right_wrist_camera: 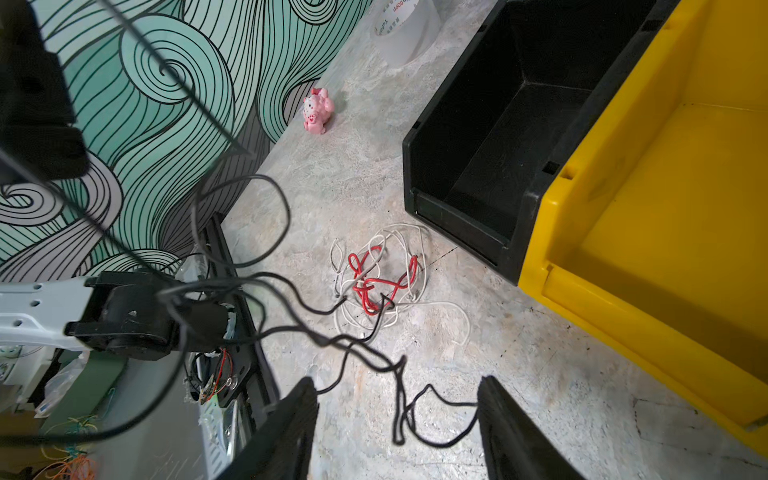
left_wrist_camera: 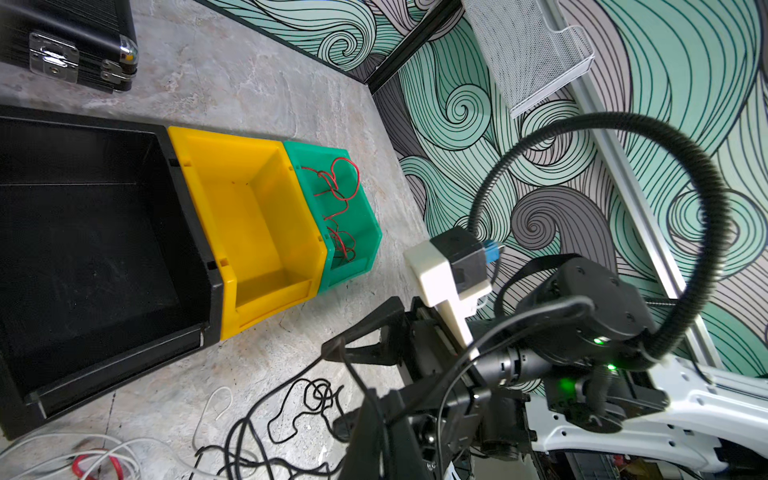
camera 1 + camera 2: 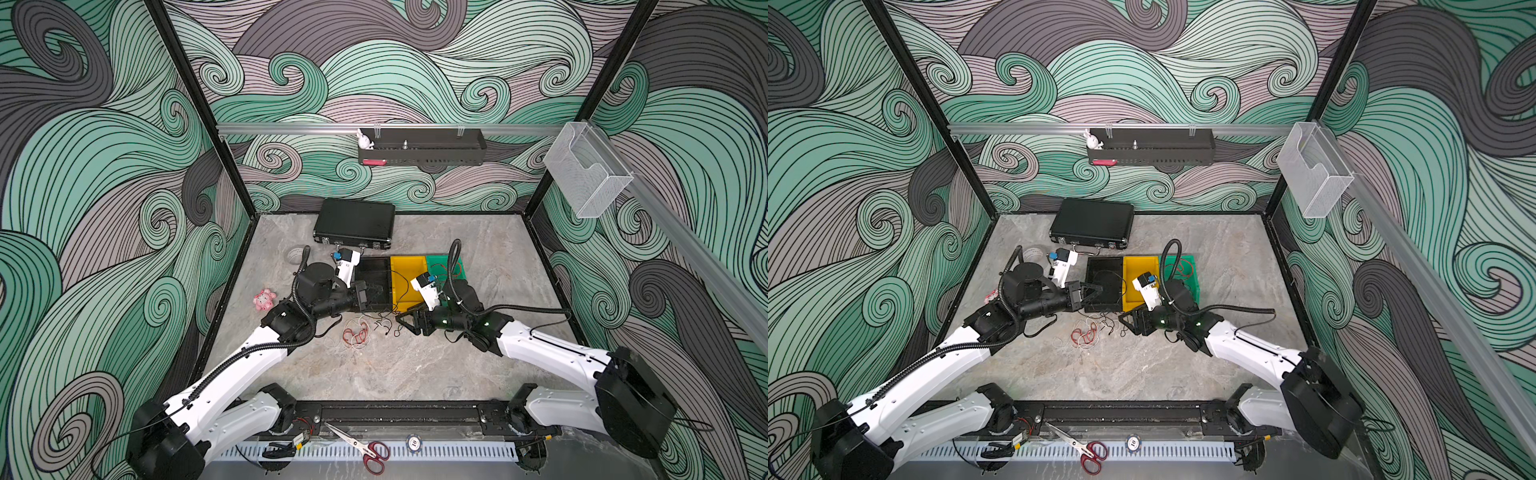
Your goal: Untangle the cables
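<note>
Snag risk first: my left gripper point(image 3: 1091, 291) is pinching shut on the black cable point(image 1: 398, 399), which is trailing into the red-and-white heap point(image 1: 374, 282) on the table point(image 1: 540, 395) beside the black bin point(image 1: 457, 220), so lifting could be dragging the whole knot along. My right gripper point(image 1: 397, 379) is standing wide and empty, straddling a loop of the black cable. I am counting 3 bins, with the yellow bin point(image 1: 623, 249) and the green bin point(image 2: 357, 257), 2 grippers, 3 cable colours, and 1 red coil point(image 2: 330, 180) binned in green.
</note>
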Motion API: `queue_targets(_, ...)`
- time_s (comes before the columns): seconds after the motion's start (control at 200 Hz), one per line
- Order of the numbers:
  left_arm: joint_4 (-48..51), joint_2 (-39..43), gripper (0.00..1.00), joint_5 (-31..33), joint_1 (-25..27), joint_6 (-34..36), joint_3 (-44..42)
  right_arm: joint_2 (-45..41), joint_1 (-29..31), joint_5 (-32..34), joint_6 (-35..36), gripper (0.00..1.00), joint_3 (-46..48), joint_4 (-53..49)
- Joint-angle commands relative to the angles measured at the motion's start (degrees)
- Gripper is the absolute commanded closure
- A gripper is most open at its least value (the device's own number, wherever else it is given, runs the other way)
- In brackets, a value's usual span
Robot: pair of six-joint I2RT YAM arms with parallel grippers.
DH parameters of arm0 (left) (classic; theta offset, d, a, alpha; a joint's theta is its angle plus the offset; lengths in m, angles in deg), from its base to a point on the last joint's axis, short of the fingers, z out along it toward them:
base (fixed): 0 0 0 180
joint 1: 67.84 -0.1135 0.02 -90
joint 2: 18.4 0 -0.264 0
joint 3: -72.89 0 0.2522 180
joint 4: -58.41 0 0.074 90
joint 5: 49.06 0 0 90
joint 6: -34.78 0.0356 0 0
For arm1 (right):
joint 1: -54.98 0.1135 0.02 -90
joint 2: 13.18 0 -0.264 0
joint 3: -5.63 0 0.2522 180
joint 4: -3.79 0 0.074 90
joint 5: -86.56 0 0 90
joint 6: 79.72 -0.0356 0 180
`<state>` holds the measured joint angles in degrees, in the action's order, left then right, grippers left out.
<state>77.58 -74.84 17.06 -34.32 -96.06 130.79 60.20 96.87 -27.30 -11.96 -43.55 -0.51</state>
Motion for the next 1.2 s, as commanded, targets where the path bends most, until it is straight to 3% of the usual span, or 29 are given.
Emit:
queue_targets(0.0,-1.33,1.78,1.0,-1.76,0.07,-1.59,2.37,2.41,0.12,1.31,1.1,0.42,-2.08,3.32)
queue_targets(0.14,-2.0,3.29,1.0,-1.64,0.06,-2.07,1.82,4.22,0.07,1.37,0.93,0.5,-2.74,3.82)
queue_targets(0.345,-3.97,5.35,1.0,0.24,0.09,-3.01,0.56,2.58,0.12,4.35,0.35,0.78,-1.24,2.87)
queue_targets(0.43,-3.94,5.92,1.0,1.35,-0.03,-2.94,0.24,0.29,0.12,6.98,0.22,0.86,-0.45,1.15)
queue_targets(0.941,-0.19,10.47,1.0,7.82,-3.13,-4.89,-1.61,-6.97,-1.67,18.04,-1.47,0.94,3.21,-13.42)
queue_targets(1.191,2.7,11.57,1.0,9.38,-6.06,-6.1,-2.77,-9.2,-3.57,18.38,-2.69,0.95,4.04,-16.11)
